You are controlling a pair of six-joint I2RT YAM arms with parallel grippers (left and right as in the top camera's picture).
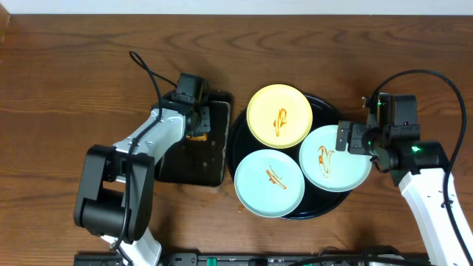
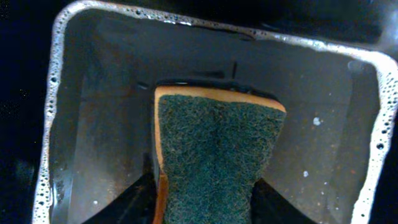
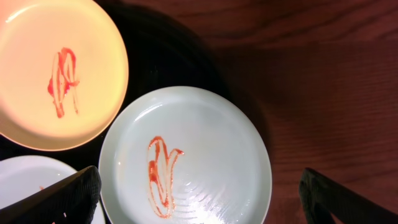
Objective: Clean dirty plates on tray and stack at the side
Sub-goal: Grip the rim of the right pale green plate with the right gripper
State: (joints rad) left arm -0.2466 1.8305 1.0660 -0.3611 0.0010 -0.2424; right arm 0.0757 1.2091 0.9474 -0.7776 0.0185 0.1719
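Note:
Three plates sit on the round black tray (image 1: pixel 240 133): a pale yellow plate (image 1: pixel 279 116) at the back, a mint-blue plate (image 1: pixel 270 182) at the front and a mint-blue plate (image 1: pixel 334 158) on the right rim. Each has an orange-brown sauce squiggle. My right gripper (image 1: pixel 345 138) is open, hovering over the right mint plate (image 3: pixel 185 163), its fingers straddling it; the yellow plate (image 3: pixel 59 71) also shows there. My left gripper (image 1: pixel 196 127) is over the rectangular pan (image 1: pixel 194 159), closing on a green-topped sponge (image 2: pixel 214 155) above soapy water.
The black pan's foamy rim (image 2: pixel 56 93) surrounds the sponge in the left wrist view. Bare brown wood table (image 1: pixel 66 89) lies left, behind and to the right (image 3: pixel 329 93) of the tray. Cables run over each arm.

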